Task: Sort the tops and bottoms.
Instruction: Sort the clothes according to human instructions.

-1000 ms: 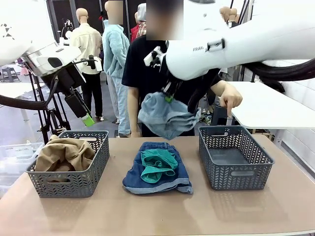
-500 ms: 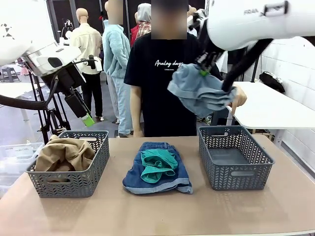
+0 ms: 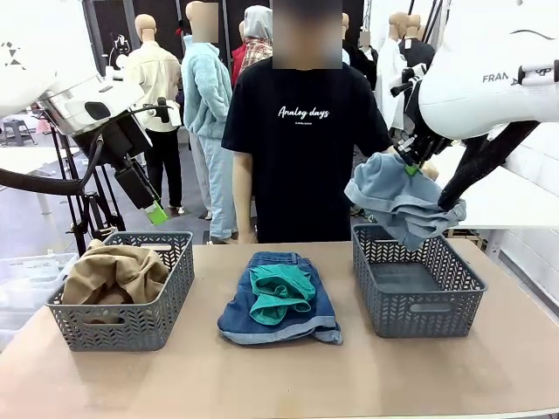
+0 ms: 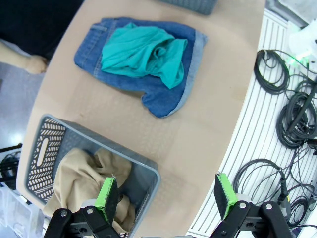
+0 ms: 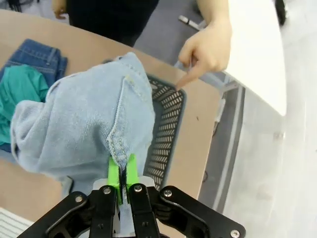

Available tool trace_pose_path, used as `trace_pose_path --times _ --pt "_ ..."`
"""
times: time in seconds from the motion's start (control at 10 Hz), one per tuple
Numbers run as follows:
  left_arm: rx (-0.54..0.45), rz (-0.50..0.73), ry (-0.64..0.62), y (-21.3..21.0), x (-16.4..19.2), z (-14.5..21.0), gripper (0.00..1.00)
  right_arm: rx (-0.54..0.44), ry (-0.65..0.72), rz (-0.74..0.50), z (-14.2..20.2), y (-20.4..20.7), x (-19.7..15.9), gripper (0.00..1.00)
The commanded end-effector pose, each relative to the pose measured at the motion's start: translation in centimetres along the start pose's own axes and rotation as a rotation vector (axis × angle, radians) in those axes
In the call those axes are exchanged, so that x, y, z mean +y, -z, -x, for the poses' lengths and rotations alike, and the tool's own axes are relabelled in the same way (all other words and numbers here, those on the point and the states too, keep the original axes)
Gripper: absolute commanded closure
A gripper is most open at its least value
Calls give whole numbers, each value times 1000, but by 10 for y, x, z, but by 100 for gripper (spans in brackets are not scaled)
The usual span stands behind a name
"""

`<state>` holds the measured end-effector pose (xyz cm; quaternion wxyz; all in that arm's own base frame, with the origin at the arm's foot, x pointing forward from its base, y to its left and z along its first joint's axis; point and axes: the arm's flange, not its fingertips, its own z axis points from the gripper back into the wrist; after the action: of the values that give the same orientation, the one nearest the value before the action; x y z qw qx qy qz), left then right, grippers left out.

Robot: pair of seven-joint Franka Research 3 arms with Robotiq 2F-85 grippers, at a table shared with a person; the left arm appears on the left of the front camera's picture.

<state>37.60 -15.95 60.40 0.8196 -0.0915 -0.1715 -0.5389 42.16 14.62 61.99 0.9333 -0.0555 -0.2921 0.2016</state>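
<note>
Nearest you, the teal top (image 3: 279, 292) lies on the dark shorts (image 3: 262, 325) mid-table, both unsorted. Your left gripper (image 4: 165, 194) hangs open above the left basket (image 3: 122, 325), which holds the tan top (image 3: 118, 271). Your right gripper (image 5: 122, 171) is clamped on a seam of the pale denim (image 3: 402, 202), over the far edge of the right basket (image 3: 419, 316). Release here and it could drape outside the rim or brush the person's pointing hand (image 5: 205, 52) beyond.

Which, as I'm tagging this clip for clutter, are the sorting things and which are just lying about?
Job in hand: pale denim piece, held by the right gripper; dark blue shorts; teal top; tan top; left basket; right basket.

Lying about: cables; white side table; clear plastic box.
</note>
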Motion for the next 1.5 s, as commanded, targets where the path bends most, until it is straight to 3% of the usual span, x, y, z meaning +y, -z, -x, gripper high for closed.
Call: trace_pose_path --times 0.0,0.4,0.6,1.0,1.4 --pt "13 -1 2 -2 0 0 0 -8 -67 -11 -11 -8 8 100" --pt "13 -1 2 -2 0 0 0 -4 -47 -7 -5 -5 11 100" --pt "13 -1 2 -2 0 0 0 33 43 -111 -12 2 -33 100" --pt "13 -1 2 -2 0 0 0 273 77 -320 -3 52 -77 100" --pt "13 -1 2 -2 0 0 0 339 108 -353 -10 106 -82 100"
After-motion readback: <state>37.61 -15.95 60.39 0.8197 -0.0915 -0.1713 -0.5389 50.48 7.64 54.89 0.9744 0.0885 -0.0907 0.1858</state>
